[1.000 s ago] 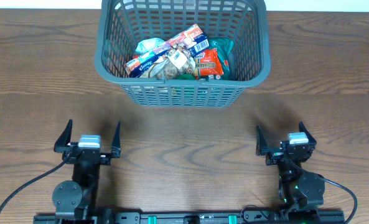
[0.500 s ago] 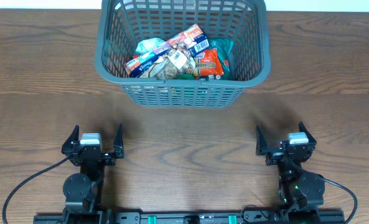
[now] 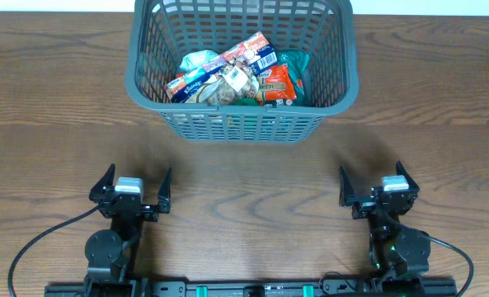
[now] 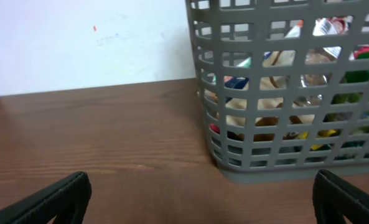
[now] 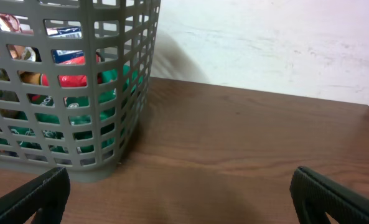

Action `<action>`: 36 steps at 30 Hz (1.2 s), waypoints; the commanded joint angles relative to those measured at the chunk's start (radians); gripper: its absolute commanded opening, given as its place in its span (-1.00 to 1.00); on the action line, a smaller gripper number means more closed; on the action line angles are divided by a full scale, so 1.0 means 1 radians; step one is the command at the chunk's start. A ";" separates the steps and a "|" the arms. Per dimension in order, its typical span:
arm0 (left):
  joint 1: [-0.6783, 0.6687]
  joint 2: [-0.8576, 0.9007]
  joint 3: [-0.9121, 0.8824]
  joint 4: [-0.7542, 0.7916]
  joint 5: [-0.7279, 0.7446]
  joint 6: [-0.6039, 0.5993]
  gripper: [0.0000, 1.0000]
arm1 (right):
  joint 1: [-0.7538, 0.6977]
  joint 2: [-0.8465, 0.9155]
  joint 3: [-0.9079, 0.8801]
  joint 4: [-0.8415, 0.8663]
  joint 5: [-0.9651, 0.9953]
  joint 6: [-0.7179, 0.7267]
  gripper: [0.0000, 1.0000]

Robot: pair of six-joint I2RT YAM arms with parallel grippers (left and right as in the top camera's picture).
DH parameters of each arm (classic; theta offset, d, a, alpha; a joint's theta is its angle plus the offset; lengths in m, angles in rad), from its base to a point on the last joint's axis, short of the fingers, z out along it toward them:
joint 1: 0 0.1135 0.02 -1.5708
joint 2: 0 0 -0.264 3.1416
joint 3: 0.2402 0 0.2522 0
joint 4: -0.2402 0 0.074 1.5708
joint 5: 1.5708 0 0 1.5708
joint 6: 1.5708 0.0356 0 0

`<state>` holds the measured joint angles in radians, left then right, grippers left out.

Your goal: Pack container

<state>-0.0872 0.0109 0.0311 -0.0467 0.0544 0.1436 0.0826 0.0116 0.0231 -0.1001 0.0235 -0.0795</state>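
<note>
Two arms: left claw spread apart, right claw spread apart; container well ahead, between them.

Overhead cam sits high and stares straight down at the worktop, with the container at top centre of its frame. Both wrist cams ride well clear of the wood, facing level toward the white wall, own jaws poking in at the bottom corners. Left wrist has the container close at frame right, right wrist has it at frame left. All three share the container's slatted side that's lowest in the overhead frame.
</note>
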 commanded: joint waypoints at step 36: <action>-0.004 -0.008 -0.027 -0.019 0.024 0.005 0.97 | 0.008 -0.006 -0.004 -0.002 0.010 0.015 0.99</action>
<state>-0.0872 0.0109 0.0311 -0.0467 0.0643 0.1539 0.0826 0.0116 0.0231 -0.1001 0.0231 -0.0795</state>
